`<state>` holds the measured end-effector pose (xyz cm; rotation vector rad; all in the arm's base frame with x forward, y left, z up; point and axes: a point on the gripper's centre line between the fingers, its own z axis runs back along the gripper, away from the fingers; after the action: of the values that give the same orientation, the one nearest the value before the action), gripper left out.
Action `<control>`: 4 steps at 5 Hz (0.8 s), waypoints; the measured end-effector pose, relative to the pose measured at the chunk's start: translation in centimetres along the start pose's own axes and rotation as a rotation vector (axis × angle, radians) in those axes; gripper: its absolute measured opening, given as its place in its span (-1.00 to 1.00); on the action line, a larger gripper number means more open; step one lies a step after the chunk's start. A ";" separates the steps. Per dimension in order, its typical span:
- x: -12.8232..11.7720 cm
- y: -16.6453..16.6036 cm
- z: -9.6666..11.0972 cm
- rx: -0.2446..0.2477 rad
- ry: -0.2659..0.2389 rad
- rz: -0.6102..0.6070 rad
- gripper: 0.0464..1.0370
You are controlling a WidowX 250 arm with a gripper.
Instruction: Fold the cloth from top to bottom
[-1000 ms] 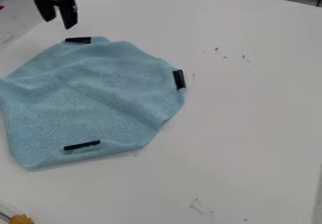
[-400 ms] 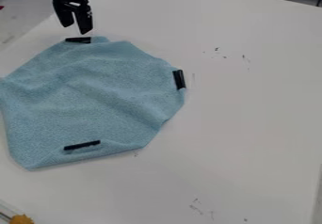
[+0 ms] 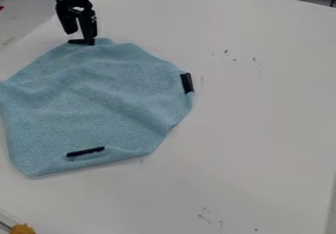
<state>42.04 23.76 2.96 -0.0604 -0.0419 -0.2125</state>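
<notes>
Robot's gripper (image 3: pixel 80 35) is open and empty by the top black clip (image 3: pixel 75 42), and it should go down softly and pinch that clip tight. Then lift the top of the blue cloth (image 3: pixel 98 95), which lies spread on the white table (image 3: pixel 263 105), and bring it slowly to the bottom black clip (image 3: pixel 86 152) so nothing bunches up.

The robot's arm is black, with small whitish marks on its dark lower end, and it ends in a black gripper (image 3: pixel 81 36) with two thick, blocky fingers (image 3: pixel 68 23) that taper toward their tips.
</notes>
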 end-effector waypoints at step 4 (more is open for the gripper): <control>-0.2 -0.2 -2.0 -0.006 -0.021 0.052 0.83</control>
<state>41.88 23.49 0.91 -0.0697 -0.0604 -0.1599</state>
